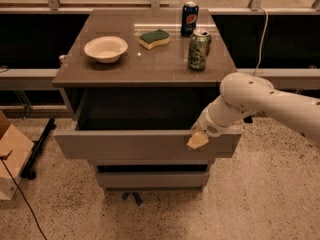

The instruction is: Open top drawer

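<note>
The top drawer (135, 145) of the grey-brown cabinet stands pulled far out, its plain handleless front facing me and its dark inside open behind it. My gripper (198, 139) comes in on the white arm from the right. Its pale tip hangs over the drawer front's upper edge near the right end. A shorter lower drawer front (150, 179) shows below, set further back.
On the cabinet top (145, 64) stand a white bowl (105, 49), a green-and-yellow sponge (154, 38), a blue Pepsi can (189, 18) and a green can (198, 49). A cardboard box (10, 159) and a black stand foot (37, 149) lie on the floor at left.
</note>
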`<state>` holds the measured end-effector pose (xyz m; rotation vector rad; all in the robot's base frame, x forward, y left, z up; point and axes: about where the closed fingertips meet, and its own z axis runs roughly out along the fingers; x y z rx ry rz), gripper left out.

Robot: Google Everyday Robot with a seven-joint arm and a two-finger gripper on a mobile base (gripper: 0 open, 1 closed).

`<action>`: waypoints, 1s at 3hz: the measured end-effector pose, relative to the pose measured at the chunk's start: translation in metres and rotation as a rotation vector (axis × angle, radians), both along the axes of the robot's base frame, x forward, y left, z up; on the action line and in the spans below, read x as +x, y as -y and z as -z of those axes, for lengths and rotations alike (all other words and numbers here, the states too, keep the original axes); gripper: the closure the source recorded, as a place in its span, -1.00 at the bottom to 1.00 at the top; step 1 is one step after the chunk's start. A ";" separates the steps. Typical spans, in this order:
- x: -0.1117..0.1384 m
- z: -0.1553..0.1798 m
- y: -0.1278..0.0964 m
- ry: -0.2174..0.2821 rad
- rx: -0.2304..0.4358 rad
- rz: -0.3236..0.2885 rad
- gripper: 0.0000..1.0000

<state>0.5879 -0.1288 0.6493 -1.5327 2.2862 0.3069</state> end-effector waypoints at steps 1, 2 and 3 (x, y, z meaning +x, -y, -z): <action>0.000 -0.002 0.000 0.000 0.000 0.000 -0.39; -0.036 0.007 -0.001 -0.051 0.016 0.055 -0.85; -0.037 0.006 -0.001 -0.053 0.017 0.057 -1.00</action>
